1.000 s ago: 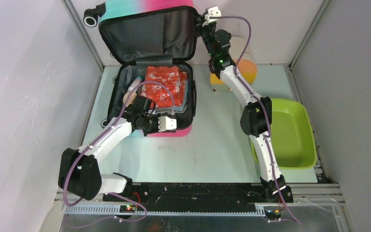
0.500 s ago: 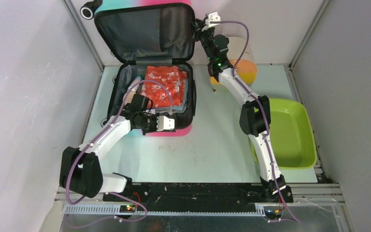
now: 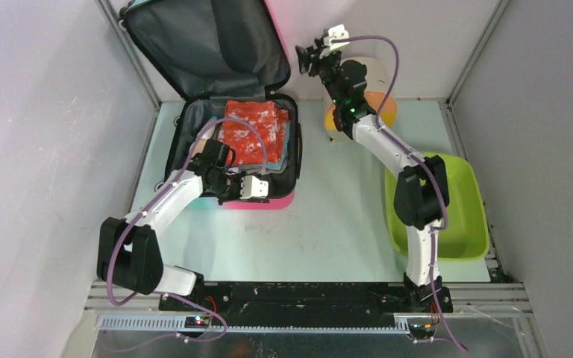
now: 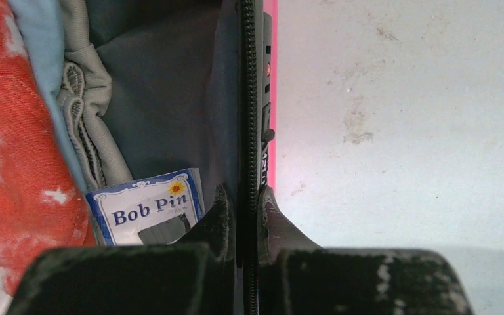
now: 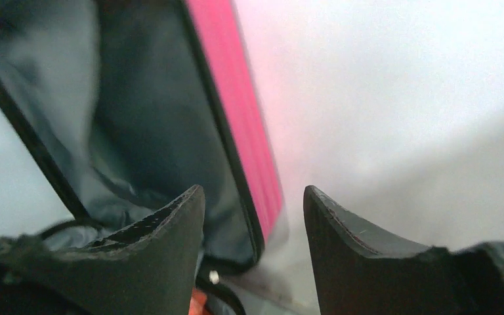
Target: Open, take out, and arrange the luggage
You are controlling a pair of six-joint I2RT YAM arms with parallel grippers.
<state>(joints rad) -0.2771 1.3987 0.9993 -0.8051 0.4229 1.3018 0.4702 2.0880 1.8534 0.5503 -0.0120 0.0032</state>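
My left fingers [image 4: 218, 213] pinched the luggage [image 4: 164, 111] at its zippered rim, likely stiff yet light; right gripper [image 5: 252, 197] gaped empty.

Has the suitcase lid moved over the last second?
Yes. The suitcase lid has swung farther back and left, its right edge drawing away from the beige cylinder; the right tool hangs open beside it.

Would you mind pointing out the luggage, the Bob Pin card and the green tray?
luggage [image 3: 209, 45]: top external view, grey lining of its raised lid.
Bob Pin card [image 4: 146, 209]: left wrist view, printed white face.
green tray [image 3: 459, 212]: top external view, bare floor.
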